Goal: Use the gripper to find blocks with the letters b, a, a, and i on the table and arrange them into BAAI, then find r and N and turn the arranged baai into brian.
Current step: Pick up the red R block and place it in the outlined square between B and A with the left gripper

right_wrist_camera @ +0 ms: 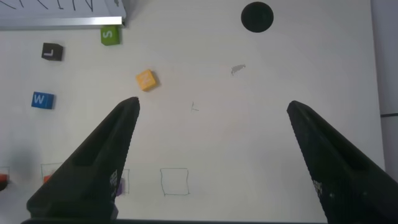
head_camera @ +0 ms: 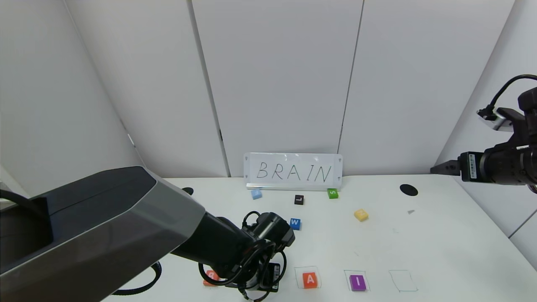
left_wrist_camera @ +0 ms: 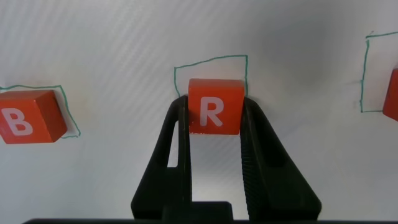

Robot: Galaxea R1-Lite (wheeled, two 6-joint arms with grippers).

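Backdrop: white wall panels behind a white counter (head_camera: 440, 243); a sign (head_camera: 293, 171) reading BRAIN stands at the far edge.
Head view: left gripper (head_camera: 259, 280) low over the near row, hiding the second square. B tile (head_camera: 210, 277) partly hidden beside it; A tile (head_camera: 310, 279) and purple I tile (head_camera: 357, 282) sit in their outlines; last outline empty. Pale-yellow N (head_camera: 361, 214) lies apart, mid-counter.
Left wrist view: gripper opening around the orange R (left_wrist_camera: 214, 106), at the near edge of its pencilled outline.
Right wrist view: right gripper (right_wrist_camera: 211, 162) raised, spread wide, empty.
Step advice: centre R squarely inside the outline, lower flat, then release without dragging.
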